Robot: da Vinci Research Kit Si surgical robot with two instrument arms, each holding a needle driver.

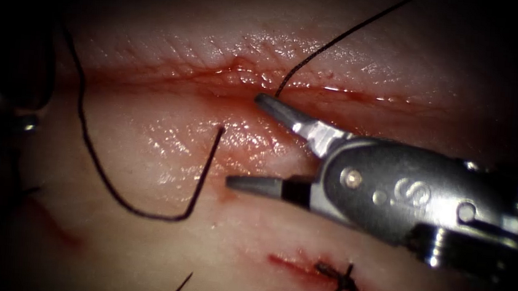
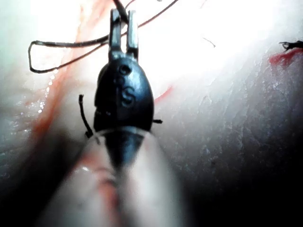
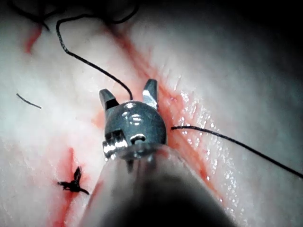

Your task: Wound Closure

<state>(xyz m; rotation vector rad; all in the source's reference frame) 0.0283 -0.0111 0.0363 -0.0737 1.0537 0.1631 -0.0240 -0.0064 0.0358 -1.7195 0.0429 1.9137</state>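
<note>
Nearest lies a short cut end of dark thread [image 1: 177, 287], loose on the pale, wet pork tissue [image 1: 166, 150]. Just right of it, a black knotted stitch [image 1: 342, 283] sits in a small streak of red fluid [image 1: 290, 264]. Beyond that, the right arm's grey steel pincer [image 1: 253, 142] comes in from the right with its jaws spread wide and nothing between them. One tip is over the long reddened cut [image 1: 172, 77], the other over the tissue on the near side. Left of it, a long dark suture thread [image 1: 108, 183] lies in a slack hook-shaped loop, its near end going into the tissue beside the open jaws. I judge it light, limp and slick with fluid, best taken a little back from that end. Farther off, a second strand [image 1: 341, 38] rises from the cut just past the upper jaw tip. The left arm's dark tool [image 2: 123, 14] is over the tissue among thread; its grip I cannot tell, nor where the needle lies
</note>
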